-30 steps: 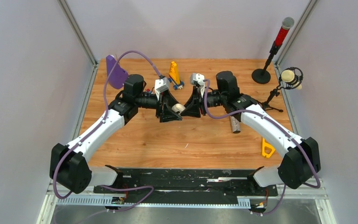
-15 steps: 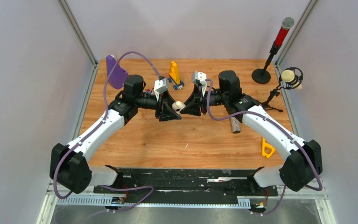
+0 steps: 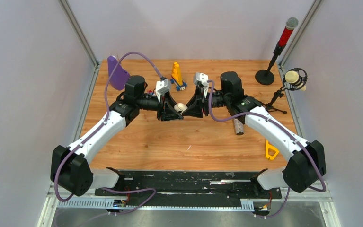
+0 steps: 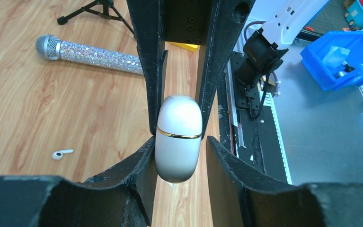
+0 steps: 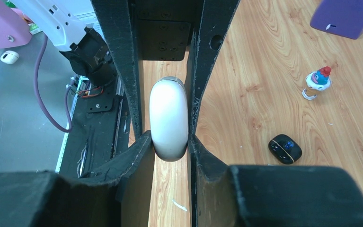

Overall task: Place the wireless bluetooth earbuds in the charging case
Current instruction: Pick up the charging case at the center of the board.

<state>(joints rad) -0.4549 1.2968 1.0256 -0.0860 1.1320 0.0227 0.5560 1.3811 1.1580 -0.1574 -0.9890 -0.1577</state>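
A white pebble-shaped charging case with a gold band is held closed above the table's middle, between both grippers. My right gripper is shut on one end of it, with both fingers pressing its sides. My left gripper surrounds the other end: one finger touches the case and a gap shows at the other, so it is open. In the top view the left gripper and the right gripper face each other. One white earbud lies on the wood. Another small white bud-like thing is in view off the table.
A black case lies on the wood near a small toy figure and a purple object. A glitter microphone, a yellow piece, a yellow toy, mic stands and a white sliver are around.
Both grippers and the case have hardly moved. The case stays between them.
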